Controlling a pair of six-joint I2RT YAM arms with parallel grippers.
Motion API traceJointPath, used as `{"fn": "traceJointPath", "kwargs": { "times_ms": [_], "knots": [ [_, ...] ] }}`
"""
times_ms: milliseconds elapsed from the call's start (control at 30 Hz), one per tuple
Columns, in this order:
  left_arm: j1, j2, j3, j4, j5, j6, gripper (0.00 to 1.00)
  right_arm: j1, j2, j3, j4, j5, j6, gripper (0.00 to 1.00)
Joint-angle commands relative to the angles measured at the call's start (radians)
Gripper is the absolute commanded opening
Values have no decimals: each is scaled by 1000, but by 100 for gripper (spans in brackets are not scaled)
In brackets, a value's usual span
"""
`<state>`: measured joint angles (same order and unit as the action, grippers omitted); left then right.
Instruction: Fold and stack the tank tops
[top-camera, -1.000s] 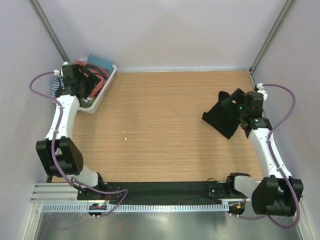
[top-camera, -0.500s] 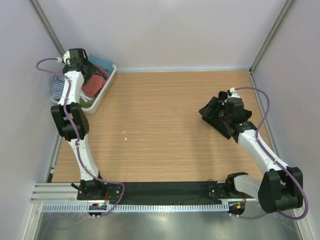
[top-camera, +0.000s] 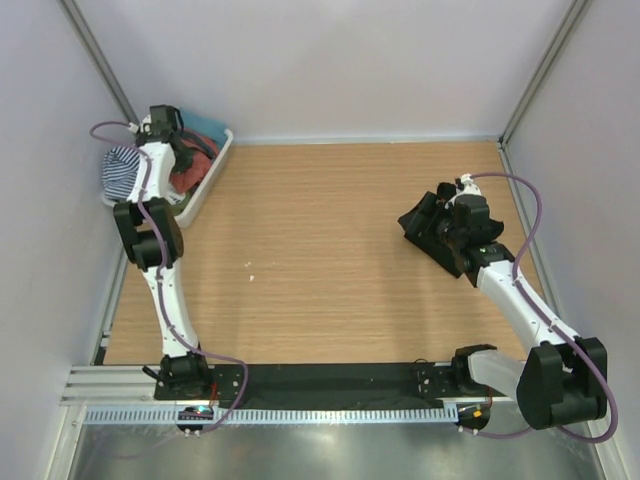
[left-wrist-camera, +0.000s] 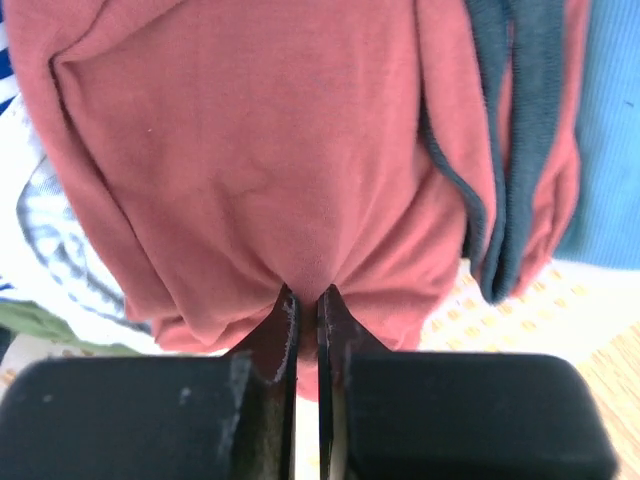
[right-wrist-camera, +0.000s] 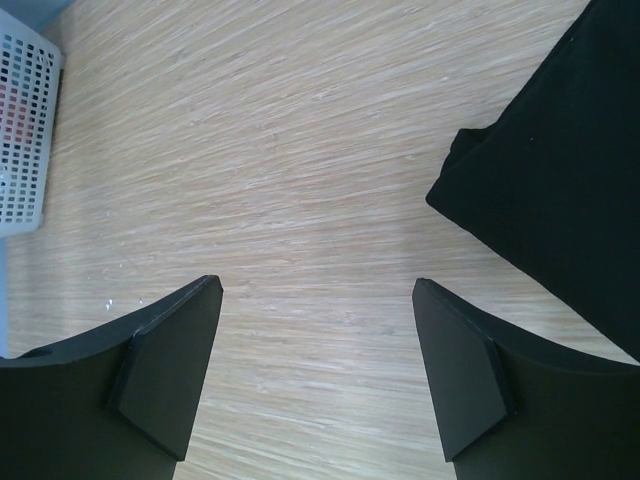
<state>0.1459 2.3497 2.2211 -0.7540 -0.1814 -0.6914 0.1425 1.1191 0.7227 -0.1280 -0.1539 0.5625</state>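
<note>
Cloth of the soft rust-red tank top (left-wrist-camera: 250, 150) sits pinched in the left pincer (left-wrist-camera: 303, 295). The right pincer (right-wrist-camera: 312, 288) is spread wide, with the soft black tank top (right-wrist-camera: 560, 180) just beside it.

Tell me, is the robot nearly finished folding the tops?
About halfway. The black tank top looks folded on the table, with the open right gripper beside it. The left gripper is pinching the rust-red tank top in the basket. Folding and stacking that one remain.

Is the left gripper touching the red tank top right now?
Touching. The left wrist view shows the left gripper shut on a fold of the red tank top.
</note>
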Motion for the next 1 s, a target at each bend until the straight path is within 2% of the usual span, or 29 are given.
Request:
{"fn": "traceJointPath", "kwargs": {
  "times_ms": [0, 67, 100, 167, 333, 433, 733, 867, 967],
  "knots": [
    [-5, -180, -87, 39, 25, 10, 0, 3, -15, 3, 27, 19, -21, 83],
    [-14, -344, -310, 178, 11, -46, 0, 5, -1, 7, 27, 17, -19, 83],
    [-17, -413, -480, 303, -15, -75, 0, 5, 1, 12, 25, 17, -24, 83],
    [-17, -583, -622, 421, -29, -126, 0, 3, 7, 15, 24, 19, -27, 83],
    [-38, -875, -949, 663, -93, -230, 0, 5, 10, 18, 16, 13, -33, 83],
    [-40, -1032, -1114, 862, -61, -260, 0, 6, 13, 20, 18, -1, -38, 83],
    [-45, -1329, -1150, 835, -42, -228, 0, 9, 16, 27, 22, -38, -44, 82],
    [-45, -1426, -1111, 808, -37, -204, 0, 11, 21, 29, 25, -44, -47, 82],
    [-45, -1489, -1063, 806, 35, -220, 0, 12, 22, 30, 28, -44, -49, 82]
  ]
}}
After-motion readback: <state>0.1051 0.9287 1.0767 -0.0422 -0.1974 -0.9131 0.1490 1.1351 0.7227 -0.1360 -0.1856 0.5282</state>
